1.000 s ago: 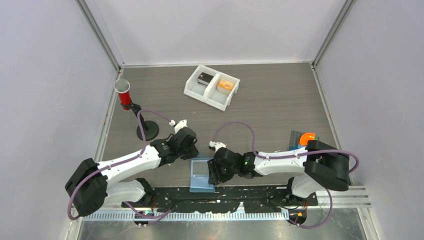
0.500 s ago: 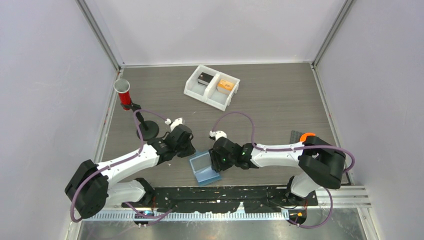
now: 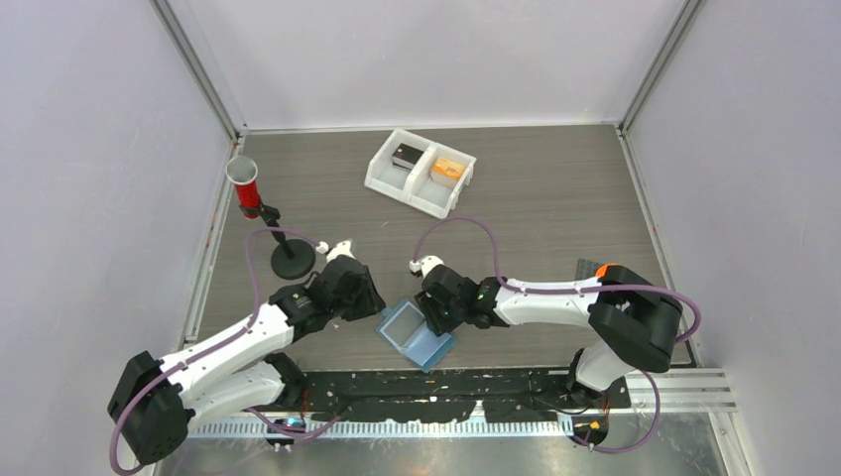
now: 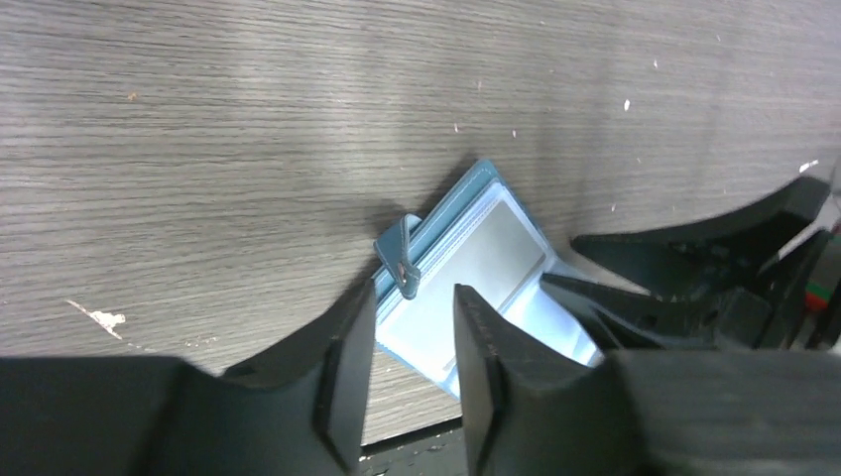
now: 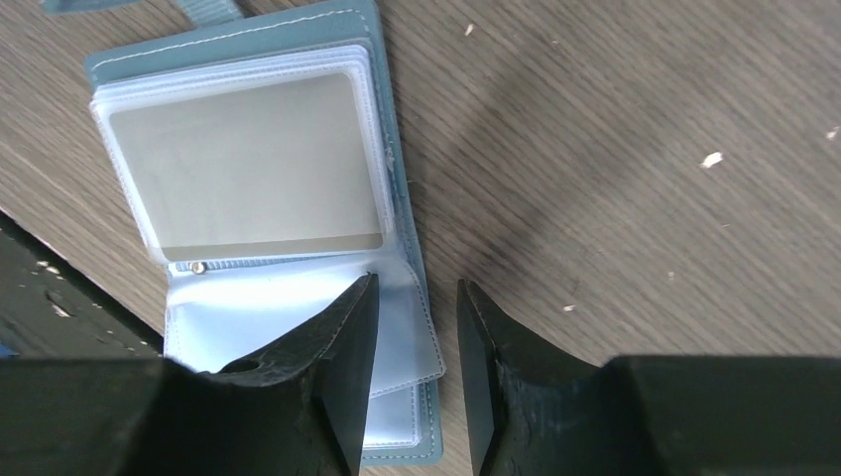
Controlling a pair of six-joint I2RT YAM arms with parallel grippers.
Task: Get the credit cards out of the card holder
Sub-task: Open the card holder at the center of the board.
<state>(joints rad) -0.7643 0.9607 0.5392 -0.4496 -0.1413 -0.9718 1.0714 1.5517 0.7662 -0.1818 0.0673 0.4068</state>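
You had the card holder [image 3: 415, 333] lying open on the table [image 3: 555, 198] near its front edge, between both arms, with a grey card [image 5: 248, 169] inside its top clear sleeve. Your right gripper [image 5: 417, 286] stood narrowly parted astride the lower sleeve's edge. Your left gripper [image 4: 414, 295], equally narrow, pointed at the holder's strap [image 4: 402, 260] and held nothing.

The holder [image 3: 415, 334] lies open on the table [image 3: 555, 208] at lower centre of the top view, near the front edge. The left gripper [image 3: 369, 301] is just left of it. The right gripper [image 3: 434, 315] straddles its right edge. The tray [image 3: 381, 180] sits at upper centre, with one item in each compartment. The stand [image 3: 293, 261] is at centre left, well apart from the tray.
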